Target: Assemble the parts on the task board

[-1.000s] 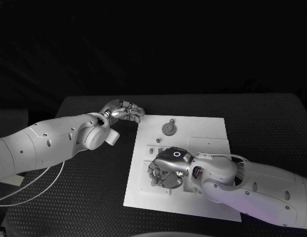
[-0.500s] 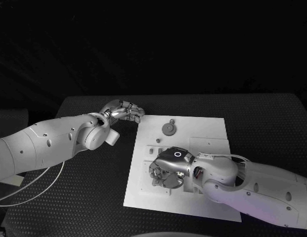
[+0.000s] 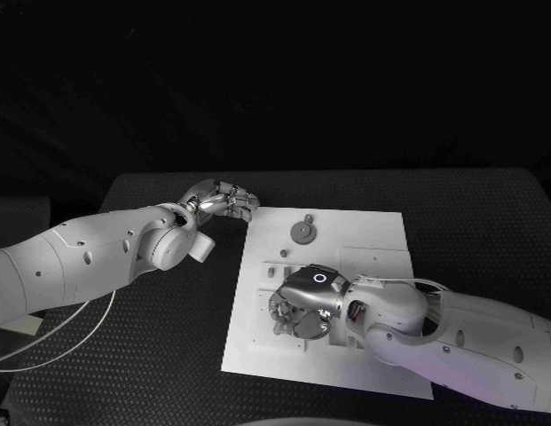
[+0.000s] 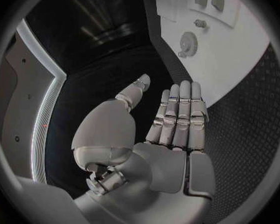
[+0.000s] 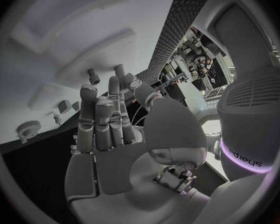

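Task board (image 3: 352, 232): one white plate, lying flat in the middle of the black table (image 3: 492, 222), seen from the head camera; its near end runs under the right arm.
Left arm (image 3: 71, 257): one white arm, coming in from the left and reaching to the table just beside the board's far left corner.
Left hand (image 3: 220, 200): off the board, over the black table next to that corner; in the left wrist view the hand (image 4: 171, 124) has its fingers (image 4: 180, 112) straight and side by side, thumb apart, nothing in it, so it is released.
Gear (image 3: 303, 231): one round grey toothed part, lying on the far part of the board, well apart from both hands; it also shows in the left wrist view (image 4: 188, 41) and the right wrist view (image 5: 27, 131).
Other parts: two small rectangular pieces (image 4: 210, 2) side by side on the board in the left wrist view; one short upright peg (image 5: 93, 76) standing on the board beyond the right fingertips in the right wrist view.
Right hand (image 3: 303, 304): low over the middle of the board, palm down; its fingers (image 5: 96, 115) are curled in towards the thumb, pointing at the board; whether they touch or hold a part I cannot tell.
Right arm (image 3: 480, 342): one white arm, entering from the right across the board's near right corner.
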You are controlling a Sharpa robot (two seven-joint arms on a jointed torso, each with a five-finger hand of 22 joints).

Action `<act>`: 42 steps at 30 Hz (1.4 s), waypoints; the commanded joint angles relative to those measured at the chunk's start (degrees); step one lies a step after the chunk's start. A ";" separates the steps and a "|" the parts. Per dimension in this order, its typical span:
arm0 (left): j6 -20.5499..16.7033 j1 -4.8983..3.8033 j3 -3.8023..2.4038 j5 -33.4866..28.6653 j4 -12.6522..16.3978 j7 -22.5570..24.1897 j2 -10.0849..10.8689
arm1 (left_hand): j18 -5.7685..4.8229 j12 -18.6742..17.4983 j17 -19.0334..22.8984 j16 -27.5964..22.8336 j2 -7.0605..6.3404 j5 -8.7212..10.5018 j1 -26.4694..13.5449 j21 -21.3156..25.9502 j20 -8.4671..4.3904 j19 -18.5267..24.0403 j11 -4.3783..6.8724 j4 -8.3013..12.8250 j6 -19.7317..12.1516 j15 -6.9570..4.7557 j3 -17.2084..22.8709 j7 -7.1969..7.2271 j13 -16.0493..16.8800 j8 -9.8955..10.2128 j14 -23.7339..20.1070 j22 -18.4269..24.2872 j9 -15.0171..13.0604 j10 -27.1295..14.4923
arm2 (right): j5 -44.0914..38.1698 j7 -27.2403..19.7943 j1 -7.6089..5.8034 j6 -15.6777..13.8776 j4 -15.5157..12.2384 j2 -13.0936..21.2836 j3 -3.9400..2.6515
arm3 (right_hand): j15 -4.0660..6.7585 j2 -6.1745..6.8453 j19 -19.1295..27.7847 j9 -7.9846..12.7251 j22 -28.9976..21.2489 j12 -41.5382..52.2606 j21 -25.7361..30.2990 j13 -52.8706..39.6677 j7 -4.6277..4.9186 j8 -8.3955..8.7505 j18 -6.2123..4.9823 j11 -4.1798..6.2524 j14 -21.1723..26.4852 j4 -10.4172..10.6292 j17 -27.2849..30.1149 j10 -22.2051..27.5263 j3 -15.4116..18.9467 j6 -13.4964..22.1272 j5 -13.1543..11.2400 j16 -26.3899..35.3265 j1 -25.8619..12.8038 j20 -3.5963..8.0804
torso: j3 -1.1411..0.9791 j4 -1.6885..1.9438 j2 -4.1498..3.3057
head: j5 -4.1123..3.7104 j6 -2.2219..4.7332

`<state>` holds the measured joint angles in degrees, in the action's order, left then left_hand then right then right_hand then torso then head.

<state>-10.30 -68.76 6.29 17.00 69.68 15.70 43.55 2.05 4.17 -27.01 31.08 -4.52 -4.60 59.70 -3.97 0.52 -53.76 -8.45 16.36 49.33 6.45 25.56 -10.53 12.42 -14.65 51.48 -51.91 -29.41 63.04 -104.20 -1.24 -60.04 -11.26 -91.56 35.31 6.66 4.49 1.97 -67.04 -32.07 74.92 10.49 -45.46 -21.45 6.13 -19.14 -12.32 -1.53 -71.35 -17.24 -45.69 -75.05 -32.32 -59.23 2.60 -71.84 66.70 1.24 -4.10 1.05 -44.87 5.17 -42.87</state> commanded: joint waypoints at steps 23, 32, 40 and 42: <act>0.66 -0.06 -0.04 -0.30 0.17 0.58 0.03 | 0.42 -0.21 -0.25 -0.46 0.48 -0.11 -0.15 0.02 0.32 0.17 0.01 -0.03 -0.14 0.07 -0.44 -0.01 -0.12 -0.30 0.39 0.14 0.10 0.51 | 0.76 -0.28 0.07 2.01 0.81 -1.50 1.51 | 0.39 -0.19 -0.12 -1.65 1.15 0.13 -0.21 -0.11 -0.01 -0.19 -2.68 0.07 -0.11 0.36 -0.06 -0.24 0.21 -0.62 0.20 -0.28 0.62 0.40 | -0.04 0.02 -0.02 | -0.37 0.02; 0.65 -0.06 -0.04 -0.30 0.18 0.56 0.06 | 0.42 -0.21 -0.31 -0.51 0.46 -0.11 -0.16 0.02 0.32 0.17 0.01 -0.03 -0.15 0.07 -0.45 -0.01 -0.14 -0.30 0.40 0.16 0.11 0.51 | 0.81 -0.04 0.07 1.61 1.01 -1.40 1.53 | 0.34 -0.15 -0.05 -1.66 1.14 0.07 -0.21 -0.11 0.04 -0.12 -2.68 0.02 -0.05 0.38 -0.06 -0.12 0.34 -0.55 0.19 -0.27 0.45 0.36 | -0.05 -0.02 0.00 | -0.37 0.05; 0.27 -0.06 -0.04 -0.30 0.14 0.54 0.12 | 0.43 -0.28 -0.43 -0.67 0.37 -0.12 -0.13 0.01 0.32 0.16 -0.04 0.01 -0.26 0.09 -0.46 -0.05 -0.22 -0.26 0.35 0.20 0.16 0.39 | 3.56 -0.92 0.06 1.27 1.15 -1.07 1.53 | -0.56 3.31 0.07 -0.70 1.05 -1.05 -0.25 0.32 1.17 2.21 -2.68 -0.92 0.16 0.61 -0.11 1.88 1.70 2.96 0.18 -0.27 -1.24 -0.05 | -0.07 0.01 0.00 | -0.38 0.06; 0.31 -0.06 -0.04 -0.34 0.17 0.58 0.12 | 0.43 -0.28 -0.44 -0.68 0.36 -0.12 -0.13 0.01 0.32 0.16 -0.04 0.01 -0.26 0.09 -0.46 -0.05 -0.22 -0.26 0.34 0.21 0.16 0.38 | 3.74 -0.91 0.06 0.70 1.16 -0.96 1.53 | -0.71 4.90 -0.02 -0.39 0.95 -1.25 -0.18 0.41 1.67 2.85 -2.68 -1.08 0.20 0.76 -0.11 2.23 2.21 3.93 0.18 -0.25 -2.28 -0.15 | -0.07 0.01 0.00 | -0.38 0.06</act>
<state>-10.32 -68.77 6.29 17.00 69.73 15.68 43.70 2.04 4.17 -27.38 30.64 -4.52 -4.60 59.70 -3.97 0.52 -53.75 -8.45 16.36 49.33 6.45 25.56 -10.53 12.26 -14.64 51.48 -51.76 -29.30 63.04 -101.50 -1.61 -60.11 -10.91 -90.43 34.28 8.15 4.23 5.98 -67.10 -32.74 74.92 8.99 -45.46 -20.81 7.62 -16.56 -12.34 -2.71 -71.14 -16.45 -45.76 -73.20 -30.30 -55.81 3.12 -71.84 64.81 1.35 -4.16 1.04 -44.87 4.78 -42.81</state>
